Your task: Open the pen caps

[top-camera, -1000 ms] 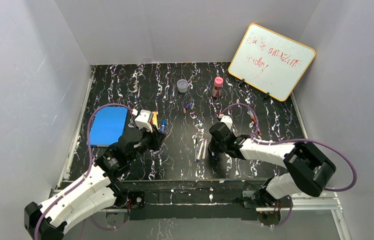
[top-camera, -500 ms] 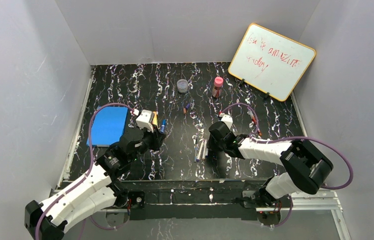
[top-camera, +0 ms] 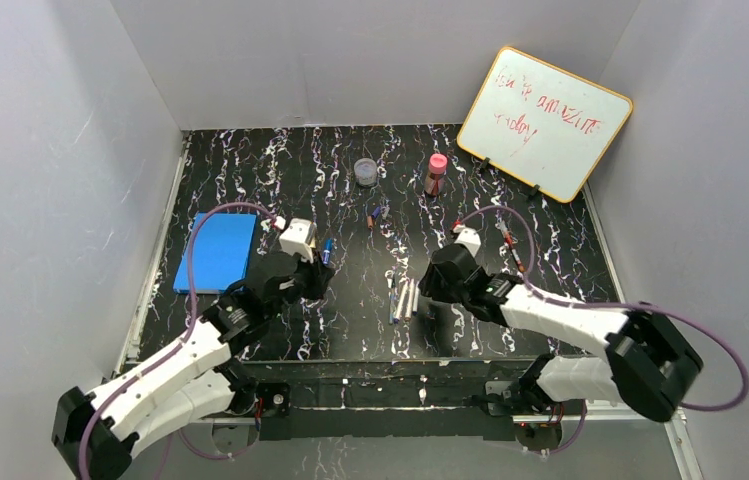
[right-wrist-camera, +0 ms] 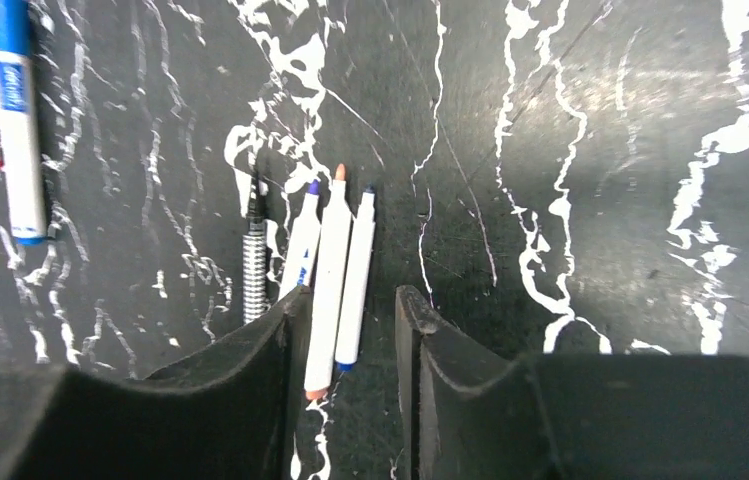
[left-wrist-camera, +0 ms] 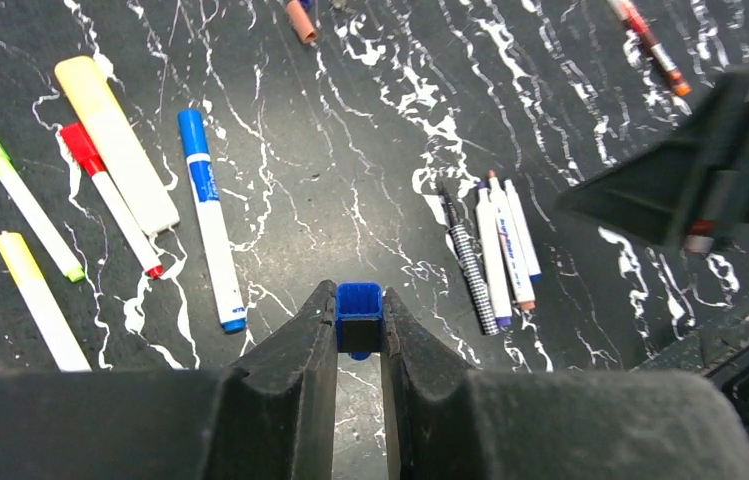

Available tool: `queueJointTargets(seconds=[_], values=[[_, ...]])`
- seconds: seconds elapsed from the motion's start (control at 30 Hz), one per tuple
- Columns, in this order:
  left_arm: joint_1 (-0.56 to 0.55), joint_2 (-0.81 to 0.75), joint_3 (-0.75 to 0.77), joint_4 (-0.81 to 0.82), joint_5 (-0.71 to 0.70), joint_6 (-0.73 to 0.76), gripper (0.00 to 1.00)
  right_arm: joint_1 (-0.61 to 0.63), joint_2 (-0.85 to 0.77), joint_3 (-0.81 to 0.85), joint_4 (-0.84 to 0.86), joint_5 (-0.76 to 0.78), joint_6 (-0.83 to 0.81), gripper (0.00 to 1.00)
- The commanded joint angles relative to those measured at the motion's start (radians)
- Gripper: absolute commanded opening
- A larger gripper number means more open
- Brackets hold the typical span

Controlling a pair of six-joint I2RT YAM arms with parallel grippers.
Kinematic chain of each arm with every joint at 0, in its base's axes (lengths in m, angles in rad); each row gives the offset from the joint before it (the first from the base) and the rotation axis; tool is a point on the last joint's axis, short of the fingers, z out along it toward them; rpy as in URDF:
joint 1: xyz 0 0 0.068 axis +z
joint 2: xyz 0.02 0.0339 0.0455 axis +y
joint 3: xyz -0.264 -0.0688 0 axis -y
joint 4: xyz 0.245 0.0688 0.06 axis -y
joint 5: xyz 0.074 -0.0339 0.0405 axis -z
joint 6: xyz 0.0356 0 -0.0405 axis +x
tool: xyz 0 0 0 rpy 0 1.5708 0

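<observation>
My left gripper (left-wrist-camera: pixel 358 295) is shut on a small blue pen cap (left-wrist-camera: pixel 359 312) and holds it above the table; in the top view it is left of centre (top-camera: pixel 312 282). Below it lie capped pens: a blue-ended marker (left-wrist-camera: pixel 208 215), a yellow highlighter (left-wrist-camera: pixel 118 143), a red-capped pen (left-wrist-camera: pixel 110 210) and two yellow-green ones (left-wrist-camera: pixel 20 195). My right gripper (right-wrist-camera: pixel 352 300) is open and empty, its jaws low over the near ends of three uncapped white pens (right-wrist-camera: pixel 335 270). A checkered pen (right-wrist-camera: pixel 255 265) lies beside them. This group also shows in the top view (top-camera: pixel 402 298).
A whiteboard (top-camera: pixel 544 122) leans at the back right. A pink-capped bottle (top-camera: pixel 436 173) and a clear jar (top-camera: pixel 366 172) stand at the back. Loose caps (top-camera: pixel 377 214) lie mid-table, a thin red pen (top-camera: pixel 512 248) right, a blue pad (top-camera: pixel 217 250) left.
The right arm has swung its elbow to the right and its gripper has shifted slightly over the uncapped pens. The left gripper has barely moved, still holding the blue cap.
</observation>
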Motion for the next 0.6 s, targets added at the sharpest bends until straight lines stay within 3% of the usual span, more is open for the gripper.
queueJointTargets(seconds=[0.0, 0.13, 0.2, 0.4, 0.57], values=[[0.003, 0.115, 0.065, 0.006, -0.089, -0.033, 0.0, -0.003, -0.149, 0.046, -0.13, 0.106, -0.026, 0.5], [0.004, 0.34, 0.212, -0.035, -0.176, -0.05, 0.0, -0.003, -0.218, 0.056, -0.206, 0.165, -0.102, 0.75], [0.006, 0.488, 0.301, -0.056, -0.204, -0.041, 0.0, -0.005, -0.233, 0.07, -0.262, 0.183, -0.103, 0.8], [0.041, 0.853, 0.574, -0.135, -0.201, -0.013, 0.0, -0.006, -0.311, 0.051, -0.312, 0.145, -0.063, 0.81], [0.14, 1.026, 0.7, -0.136, -0.091, -0.051, 0.0, -0.006, -0.407, 0.055, -0.346, 0.132, -0.072, 0.79]])
